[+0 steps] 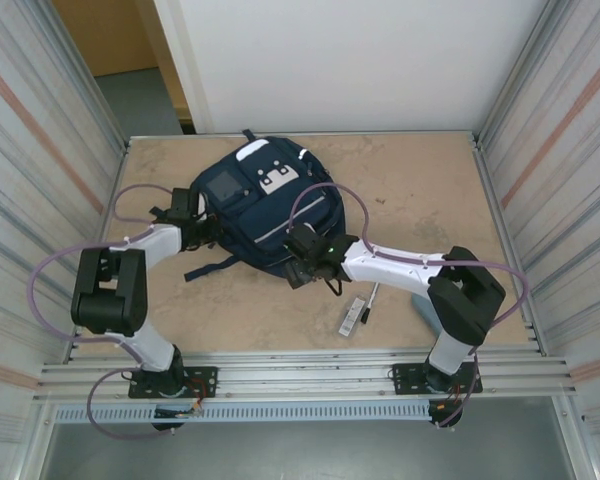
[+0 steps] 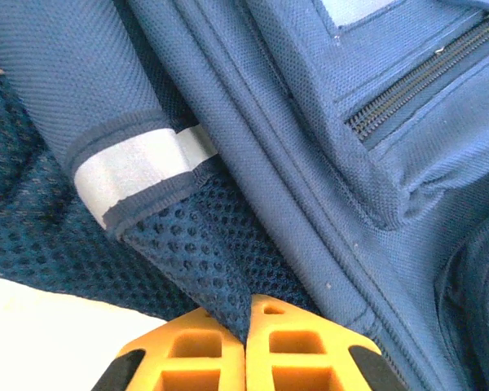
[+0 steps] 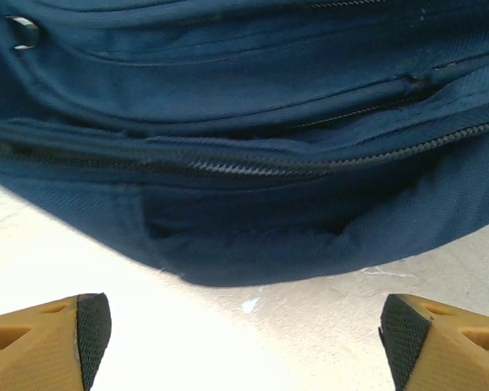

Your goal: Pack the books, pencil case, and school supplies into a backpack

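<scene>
Table [image 1: 420, 190]: tan, mottled; I see ribbed metal walls [image 1: 40, 150] flanking it.
Left gripper [image 2: 246, 316]: closed, pinching backpack [image 1: 250, 215] mesh.
Right gripper [image 3: 244, 330]: spread wide, empty.

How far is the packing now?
Done: nothing visibly packed. In hand: the left pincer pinches mesh of the backpack; the right pincer is open before its zipper. Left: pen and bar lie on the table.
</scene>
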You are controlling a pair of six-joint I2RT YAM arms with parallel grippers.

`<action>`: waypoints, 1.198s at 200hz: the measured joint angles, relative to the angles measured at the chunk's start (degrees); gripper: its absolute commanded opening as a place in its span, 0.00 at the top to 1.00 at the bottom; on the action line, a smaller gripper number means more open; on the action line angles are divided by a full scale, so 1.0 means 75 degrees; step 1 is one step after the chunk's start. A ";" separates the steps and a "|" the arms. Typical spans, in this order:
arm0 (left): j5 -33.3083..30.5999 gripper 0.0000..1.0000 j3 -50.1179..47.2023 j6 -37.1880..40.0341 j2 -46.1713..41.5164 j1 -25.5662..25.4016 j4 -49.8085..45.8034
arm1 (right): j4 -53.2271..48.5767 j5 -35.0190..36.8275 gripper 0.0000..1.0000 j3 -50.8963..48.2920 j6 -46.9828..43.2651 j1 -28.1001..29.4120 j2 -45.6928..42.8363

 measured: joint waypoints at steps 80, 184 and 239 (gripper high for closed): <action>-0.0603 1.00 -0.2317 -0.1661 -0.3468 -0.1953 -0.0627 | 0.0149 -0.0411 0.13 -0.0248 -0.0134 -0.1533 0.0274; -0.1877 0.35 -0.3331 -0.4334 -0.5901 -0.3896 -0.1644 | 0.1207 -0.1664 0.15 -0.0807 -0.0271 -0.2608 -0.0152; -0.2760 0.23 -0.3908 -0.5155 -0.6458 -0.3896 -0.2078 | 0.0976 -0.0796 0.14 -0.1297 -0.0061 -0.0860 -0.1845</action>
